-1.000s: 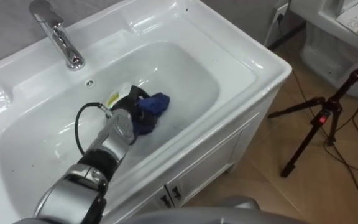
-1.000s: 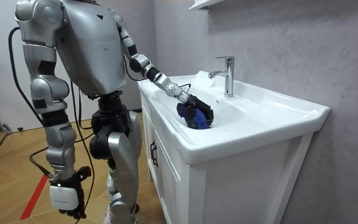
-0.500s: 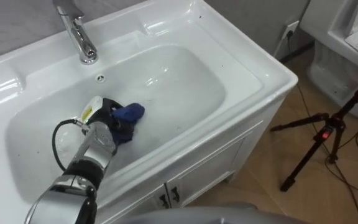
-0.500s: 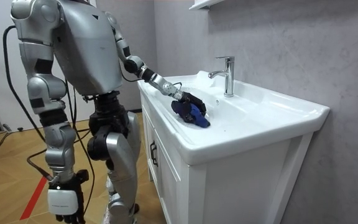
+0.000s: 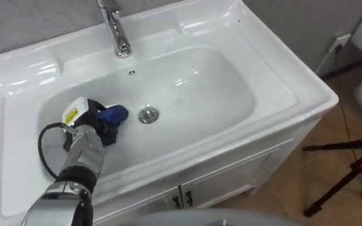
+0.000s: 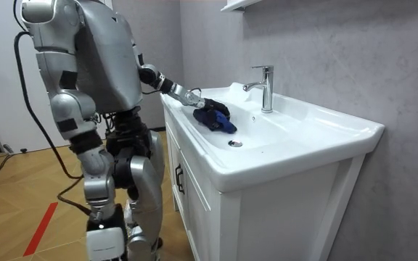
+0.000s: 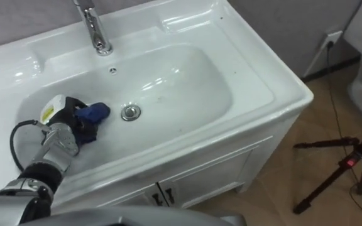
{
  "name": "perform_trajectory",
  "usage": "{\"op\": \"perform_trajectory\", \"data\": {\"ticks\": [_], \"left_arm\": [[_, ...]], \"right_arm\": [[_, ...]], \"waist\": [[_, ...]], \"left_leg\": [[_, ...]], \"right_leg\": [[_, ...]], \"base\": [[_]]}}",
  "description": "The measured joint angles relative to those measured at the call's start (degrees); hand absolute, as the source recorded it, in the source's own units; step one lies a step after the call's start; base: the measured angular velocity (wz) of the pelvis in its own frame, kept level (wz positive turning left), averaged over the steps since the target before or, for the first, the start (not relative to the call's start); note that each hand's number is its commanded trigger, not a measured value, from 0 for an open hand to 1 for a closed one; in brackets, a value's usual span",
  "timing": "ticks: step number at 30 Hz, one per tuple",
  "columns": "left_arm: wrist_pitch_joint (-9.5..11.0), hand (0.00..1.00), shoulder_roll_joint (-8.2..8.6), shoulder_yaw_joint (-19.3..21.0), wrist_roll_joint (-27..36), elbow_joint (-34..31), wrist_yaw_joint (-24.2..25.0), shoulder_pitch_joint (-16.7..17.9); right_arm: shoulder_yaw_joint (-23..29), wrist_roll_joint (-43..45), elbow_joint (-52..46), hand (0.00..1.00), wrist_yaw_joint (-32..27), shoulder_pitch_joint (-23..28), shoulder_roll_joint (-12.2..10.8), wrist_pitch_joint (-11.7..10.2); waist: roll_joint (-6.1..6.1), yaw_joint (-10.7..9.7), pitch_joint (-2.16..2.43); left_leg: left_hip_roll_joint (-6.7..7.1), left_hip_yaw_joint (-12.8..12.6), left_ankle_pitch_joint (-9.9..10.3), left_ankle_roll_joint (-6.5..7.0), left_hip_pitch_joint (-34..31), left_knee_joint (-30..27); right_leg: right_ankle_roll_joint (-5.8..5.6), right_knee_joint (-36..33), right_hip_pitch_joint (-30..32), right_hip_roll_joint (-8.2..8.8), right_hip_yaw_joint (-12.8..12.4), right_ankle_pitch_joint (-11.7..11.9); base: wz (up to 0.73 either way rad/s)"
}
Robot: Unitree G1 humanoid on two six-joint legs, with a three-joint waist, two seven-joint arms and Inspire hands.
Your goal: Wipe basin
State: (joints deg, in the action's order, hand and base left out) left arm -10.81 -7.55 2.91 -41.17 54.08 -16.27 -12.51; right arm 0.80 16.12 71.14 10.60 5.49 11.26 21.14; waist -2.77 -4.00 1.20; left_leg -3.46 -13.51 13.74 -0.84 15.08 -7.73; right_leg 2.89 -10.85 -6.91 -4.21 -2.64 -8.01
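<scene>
Blue cloth [image 5: 114,115] — left of centre in the frame, on the inner slope of the white basin [image 5: 225,94], just beside the drain [image 5: 148,114]. Left hand [image 5: 87,122] — enters from lower left, dark fingers curled round the cloth. Right hand [image 6: 106,241] hangs low, lower left of the room view.

Basin [image 7: 264,80]: white, tap [image 7: 93,29] at the back.
Left hand [image 7: 71,122]: in the bowl, fingers [image 7: 83,132] curled round cloth [image 7: 93,112].
Cloth: blue, just left of drain [image 7: 129,112].
</scene>
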Motion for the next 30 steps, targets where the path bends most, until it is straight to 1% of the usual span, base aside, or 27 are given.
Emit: {"op": "perform_trajectory", "data": {"ticks": [2, 5, 7, 9, 12, 16, 18, 23, 24, 26, 27, 30], "left_arm": [[0.0, 1.0, 0.0, 1.4, -0.3, -1.7, -0.4, 1.2], [0.0, 1.0, 0.04, 1.4, -1.2, -3.3, -0.7, 2.5], [0.1, 1.0, 0.04, 1.4, -2.1, -3.9, -0.9, 3.2], [0.2, 1.0, 0.04, 1.4, -3.1, -5.8, -1.3, 5.0], [0.3, 1.0, 0.04, 1.4, -3.6, -7.5, -2.0, 6.4], [0.3, 1.0, 0.02, 1.4, -3.6, -8.7, -2.3, 7.8], [0.3, 1.0, -0.05, 1.4, -3.6, -10.1, -2.3, 9.0], [0.3, 1.0, -0.13, 1.4, -3.6, -10.9, -2.4, 9.7], [0.3, 1.0, -0.12, 1.4, -3.6, -10.9, -2.3, 9.6], [0.4, 1.0, -0.15, 1.4, -4.2, -10.8, -2.2, 9.6], [0.4, 1.0, -0.24, 1.4, -4.6, -10.7, -2.2, 9.7], [0.4, 1.0, -0.4, 1.4, -4.7, -10.4, -2.1, 9.4]], "right_arm": [[1.1, 0.8, -0.2, 0.0, -0.5, -1.4, 0.1, -0.3], [1.1, 1.8, -0.2, 0.0, -1.6, -1.7, 0.1, -0.5], [1.2, 2.0, -0.1, 0.0, -2.5, -1.7, 0.2, -0.4], [1.4, 2.3, -0.1, 0.0, -3.2, -1.7, 0.3, -0.5], [2.3, 2.4, -0.1, 0.0, -3.9, -1.8, 0.3, -0.5], [2.9, 2.2, -0.1, 0.0, -5.8, -1.8, 0.4, -0.7], [2.9, 1.9, -0.1, 0.0, -6.7, -1.8, 0.4, -1.4], [2.7, 2.1, 0.0, 0.0, -7.4, -1.9, 0.6, -3.2], [2.6, 2.1, 0.0, 0.0, -7.3, -1.9, 0.7, -3.6], [2.2, 2.1, 0.2, 0.0, -7.0, -1.9, 0.7, -4.1], [2.0, 2.0, 0.5, 0.0, -6.7, -1.9, 0.7, -4.6], [1.5, 1.3, 0.7, 0.0, -6.7, -1.9, 0.8, -5.1]], "waist": [[-0.25, 0.3, 0.15], [-0.47, 1.0, 0.2], [-0.73, 1.2, 0.23], [-1.14, 1.3, 0.24], [-1.31, 1.3, 0.23], [-1.54, 1.4, 0.24], [-1.58, 1.7, 0.24], [-1.53, 2.2, 0.21], [-1.42, 2.0, 0.15], [-1.07, 2.2, -0.04], [-0.77, 2.2, -0.05], [-0.56, 2.1, -0.07]], "left_leg": [[-0.14, 0.6, -0.2, -0.29, -0.2, 0.0], [-0.35, 1.6, -0.5, -0.76, -0.1, 0.0], [-0.41, 2.8, -0.7, -0.95, -0.2, 0.0], [-0.47, 4.0, -1.1, -1.23, -0.3, 0.0], [-0.72, 5.7, -1.4, -1.69, -0.4, 0.0], [-1.08, 5.9, -1.8, -2.01, -0.4, 0.0], [-1.29, 6.0, -1.9, -2.09, -0.3, 0.0], [-1.71, 6.5, -2.0, -2.21, -0.3, 0.1], [-1.74, 7.1, -2.0, -2.21, -0.3, 0.1], [-1.81, 7.4, -2.0, -2.22, 0.2, 0.2], [-1.86, 7.4, -2.0, -2.23, 0.5, 0.2], [-1.92, 7.5, -2.0, -2.24, 0.6, 0.2]], "right_leg": [[0.29, 0.2, 0.0, 0.1, 0.6, -0.2], [0.77, 0.2, -0.2, 0.06, 1.3, -0.5], [1.02, 0.2, -0.7, 0.05, 1.8, -0.6], [1.46, 0.2, -0.8, 0.02, 2.3, -0.9], [2.08, 0.3, -0.8, -0.08, 3.4, -1.3], [2.86, 0.3, -1.0, -0.25, 4.4, -1.8], [3.28, 0.2, -1.2, -0.44, 4.7, -2.0], [3.88, 0.2, -1.5, -0.74, 5.4, -2.4], [3.99, 0.2, -1.9, -0.74, 5.8, -2.5], [4.24, 0.2, -2.3, -0.8, 6.0, -2.7], [4.37, 0.2, -2.4, -0.85, 5.9, -2.8], [4.44, 0.2, -2.6, -0.89, 5.8, -2.9]], "base": [[0.1], [0.1], [0.13], [0.11], [0.19], [0.11], [0.05], [0.06], [0.15], [0.08], [0.0], [0.0]]}}
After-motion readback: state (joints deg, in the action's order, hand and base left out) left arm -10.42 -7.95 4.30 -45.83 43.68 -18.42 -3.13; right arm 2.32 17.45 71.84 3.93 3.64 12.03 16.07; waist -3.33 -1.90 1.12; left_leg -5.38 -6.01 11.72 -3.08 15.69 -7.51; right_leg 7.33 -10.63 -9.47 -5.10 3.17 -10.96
